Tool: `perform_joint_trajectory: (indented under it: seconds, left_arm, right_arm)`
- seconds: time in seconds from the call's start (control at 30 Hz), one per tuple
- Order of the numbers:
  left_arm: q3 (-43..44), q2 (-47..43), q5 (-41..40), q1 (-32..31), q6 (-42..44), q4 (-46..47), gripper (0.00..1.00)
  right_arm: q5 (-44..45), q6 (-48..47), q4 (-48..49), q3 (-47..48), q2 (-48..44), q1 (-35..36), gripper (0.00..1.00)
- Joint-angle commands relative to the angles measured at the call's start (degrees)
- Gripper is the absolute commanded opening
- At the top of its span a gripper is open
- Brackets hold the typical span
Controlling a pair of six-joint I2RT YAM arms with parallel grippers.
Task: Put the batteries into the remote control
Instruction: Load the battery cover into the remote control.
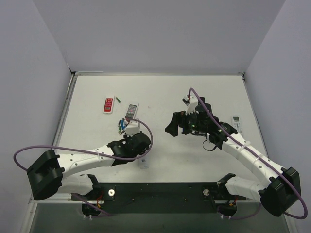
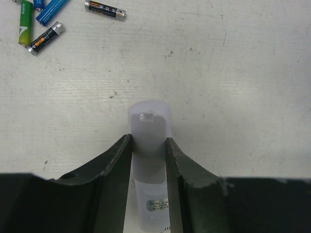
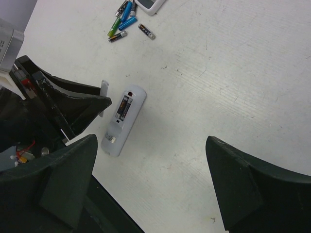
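nearest the arm bases we list the remote control (image 3: 122,121), slim and white, lying flat on the table (image 1: 160,92) with its back up and its battery recess uncovered, with batteries in it. just beside it is the left gripper (image 2: 148,141), fingers drawn narrow and pinching a thin white cover plate (image 2: 150,128) with a rounded end and a small tab; we cannot tell whether the plate touches the table. beyond these, the other batteries (image 2: 46,38) lie loose in a small cluster of green, blue and dark wraps, apart from the remote control. the right gripper (image 3: 150,150) hangs above the table, fingers spread wide, gripping nothing. farther back we list a grey remote (image 1: 131,111) and a red remote (image 1: 108,105); off to the right lies a white remote with a screen (image 1: 236,123).
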Motion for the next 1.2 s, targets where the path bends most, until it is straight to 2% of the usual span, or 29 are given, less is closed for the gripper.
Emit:
perform_joint_trajectory:
  seconds: [0.0,0.43,1.17]
  left_arm:
    - [0.73,2.47,-10.46,-3.15,-3.91,0.89,0.0]
    - [2.04,10.82,-14.69,-7.29,-9.8,1.25,0.0]
    - [3.98,14.43,-17.41,-7.9,-10.59,3.09,0.0]
  right_arm:
    - [-1.14,-0.79,0.73,-0.77,0.41,-0.45,0.88]
    - [-3.6,-0.87,1.25,-0.68,2.87,-0.54,0.87]
    - [-4.57,-0.26,1.6,-1.21,3.23,-0.71,0.87]
